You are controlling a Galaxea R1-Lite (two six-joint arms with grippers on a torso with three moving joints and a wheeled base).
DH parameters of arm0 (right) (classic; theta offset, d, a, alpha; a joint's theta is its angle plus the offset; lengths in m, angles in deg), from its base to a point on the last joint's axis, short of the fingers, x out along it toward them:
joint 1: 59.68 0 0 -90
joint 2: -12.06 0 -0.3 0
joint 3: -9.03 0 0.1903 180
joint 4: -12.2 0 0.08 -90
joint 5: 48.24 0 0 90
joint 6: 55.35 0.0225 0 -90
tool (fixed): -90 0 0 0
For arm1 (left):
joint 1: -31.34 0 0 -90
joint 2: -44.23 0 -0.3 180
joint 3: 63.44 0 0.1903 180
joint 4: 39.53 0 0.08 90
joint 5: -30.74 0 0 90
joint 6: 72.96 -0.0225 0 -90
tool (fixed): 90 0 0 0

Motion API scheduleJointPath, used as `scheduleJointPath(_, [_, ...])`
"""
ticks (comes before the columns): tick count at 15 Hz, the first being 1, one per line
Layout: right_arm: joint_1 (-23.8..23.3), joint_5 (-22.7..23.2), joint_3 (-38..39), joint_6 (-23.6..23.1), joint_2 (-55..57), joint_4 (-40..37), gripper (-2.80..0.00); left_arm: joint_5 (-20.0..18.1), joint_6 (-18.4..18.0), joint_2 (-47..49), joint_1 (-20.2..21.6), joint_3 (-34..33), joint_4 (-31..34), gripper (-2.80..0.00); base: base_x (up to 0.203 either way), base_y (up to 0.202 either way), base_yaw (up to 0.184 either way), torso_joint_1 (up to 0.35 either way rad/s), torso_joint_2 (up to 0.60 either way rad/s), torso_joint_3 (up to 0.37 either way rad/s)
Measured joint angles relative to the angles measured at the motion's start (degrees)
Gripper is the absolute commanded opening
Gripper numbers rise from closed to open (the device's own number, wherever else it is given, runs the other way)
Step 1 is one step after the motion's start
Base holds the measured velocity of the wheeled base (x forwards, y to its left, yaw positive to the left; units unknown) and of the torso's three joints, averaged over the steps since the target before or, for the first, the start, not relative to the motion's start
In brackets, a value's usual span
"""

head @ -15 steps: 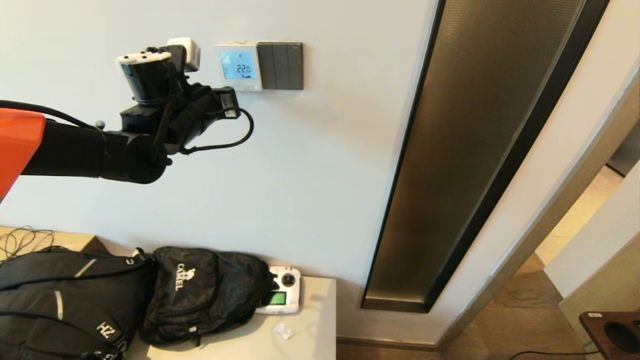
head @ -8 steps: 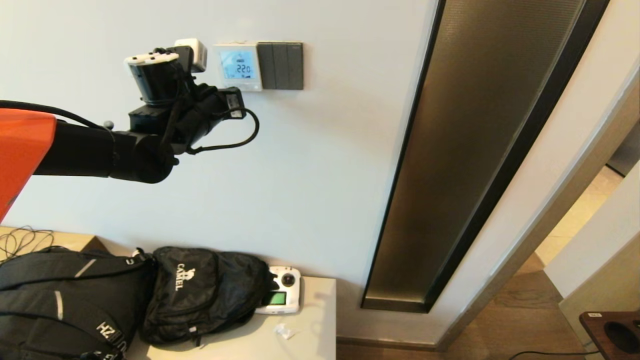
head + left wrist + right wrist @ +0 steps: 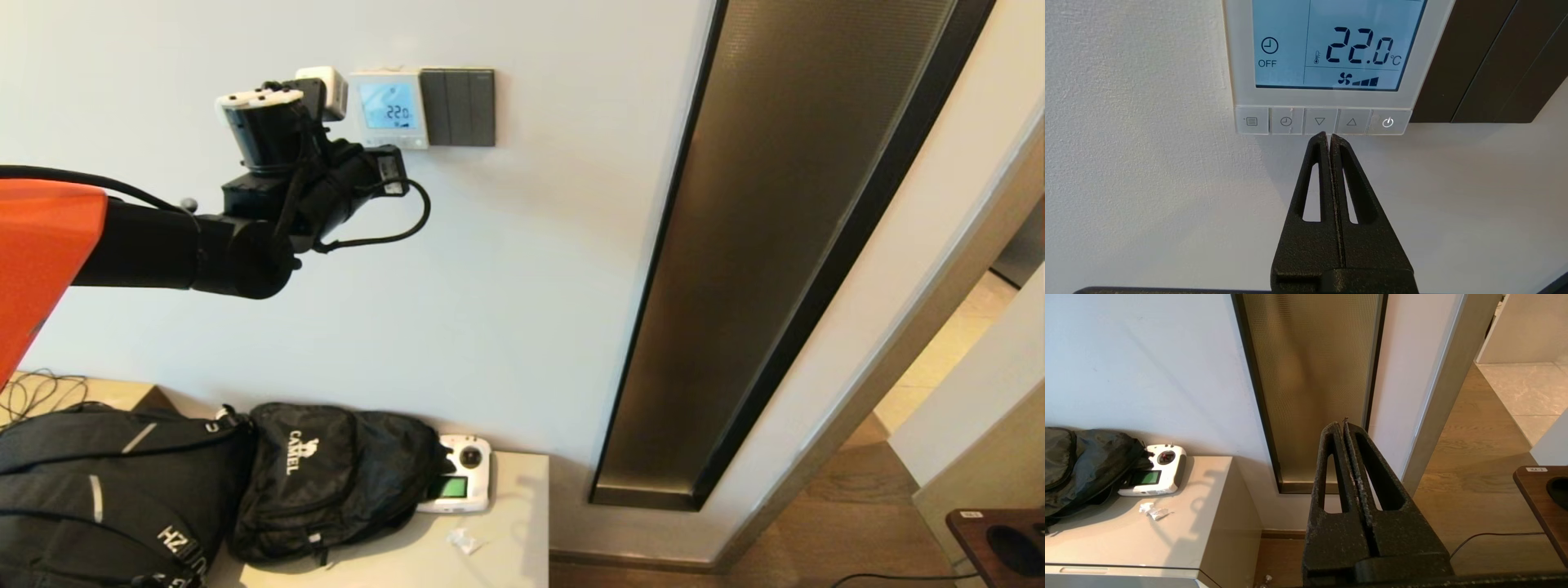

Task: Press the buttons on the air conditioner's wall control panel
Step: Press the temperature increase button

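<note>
The white wall control panel (image 3: 389, 108) hangs on the wall, its pale blue screen (image 3: 1331, 45) showing 22.0 °C and OFF. A row of pale buttons (image 3: 1319, 121) runs along its bottom edge: menu, clock, down, up, power. My left gripper (image 3: 1328, 136) is shut and empty, its tips just below the down button, close to the wall. In the head view the left arm (image 3: 310, 175) reaches up beside the panel's lower left corner. My right gripper (image 3: 1341, 425) is shut and empty, parked low, away from the panel.
A dark grey three-rocker switch plate (image 3: 458, 107) adjoins the panel on the right. A tall bronze glass panel (image 3: 759, 245) stands further right. Below, a cabinet top (image 3: 506, 539) holds black backpacks (image 3: 326, 478), a white remote (image 3: 457, 486) with a green screen and a wrapper.
My left arm has moved slightly right along the wall, bringing the shut gripper closer under the panel. The screen still reads 22.0. The right arm has not visibly moved.
</note>
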Motion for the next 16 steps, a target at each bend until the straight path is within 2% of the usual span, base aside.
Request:
scheduleJointPath(10, [0.0,0.0,0.0,0.0,0.0,0.0,-2.80,0.0,0.1,2.9,0.0,5.1,2.8,-2.80,0.000,0.000,0.000,0.000,0.00,0.000])
scheduleJointPath(13, [0.0,0.0,0.0,0.0,0.0,0.0,-2.80,0.1,0.1,1.1,0.0,3.2,2.2,-2.80,0.000,0.000,0.000,0.000,0.00,0.000])
scheduleJointPath(16, [0.0,0.0,0.0,0.0,0.0,0.0,-2.80,0.1,0.1,-3.6,0.0,-2.0,1.4,-2.80,0.000,0.000,0.000,0.000,0.00,0.000])
